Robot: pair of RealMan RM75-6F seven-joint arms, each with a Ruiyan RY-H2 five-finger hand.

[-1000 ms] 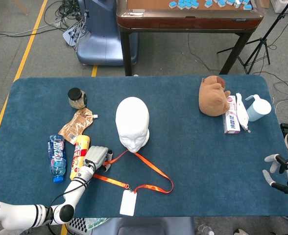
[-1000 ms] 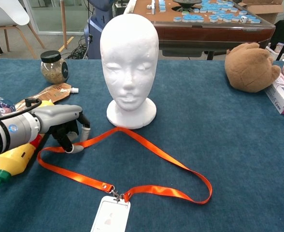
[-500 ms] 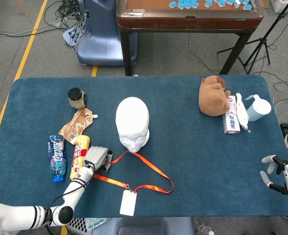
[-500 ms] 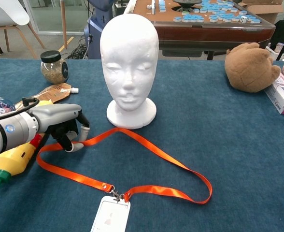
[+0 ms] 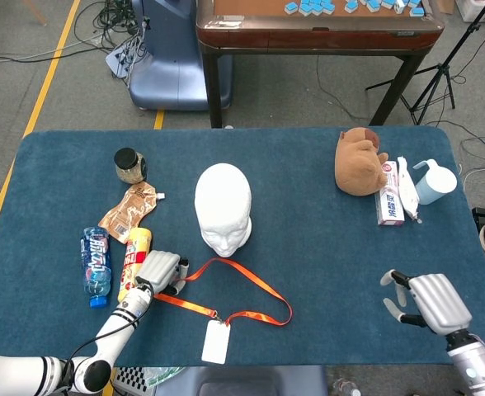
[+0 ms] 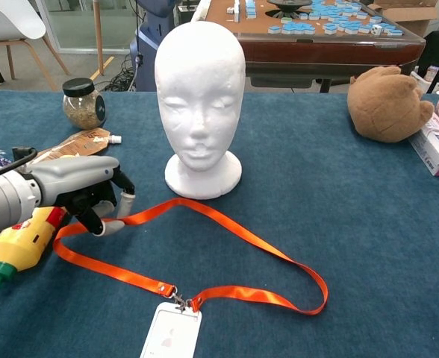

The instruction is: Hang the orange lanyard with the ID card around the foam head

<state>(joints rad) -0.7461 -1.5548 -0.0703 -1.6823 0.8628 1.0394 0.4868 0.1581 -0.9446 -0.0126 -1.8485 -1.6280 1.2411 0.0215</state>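
The left hand [image 6: 81, 195] had its fingers [image 6: 107, 224] curled on the lanyard [image 6: 227, 227] near the table's front left. The loop lay flat before the foam head [image 6: 200, 104], card [image 6: 172, 333] at the front edge. The right hand [image 5: 428, 301] hovered at the front right corner, fingers spread, holding nothing.

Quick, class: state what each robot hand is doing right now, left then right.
Left hand: fingers curled onto the orange lanyard, gripping it on the table.
Right hand: open, fingers apart, holding nothing.
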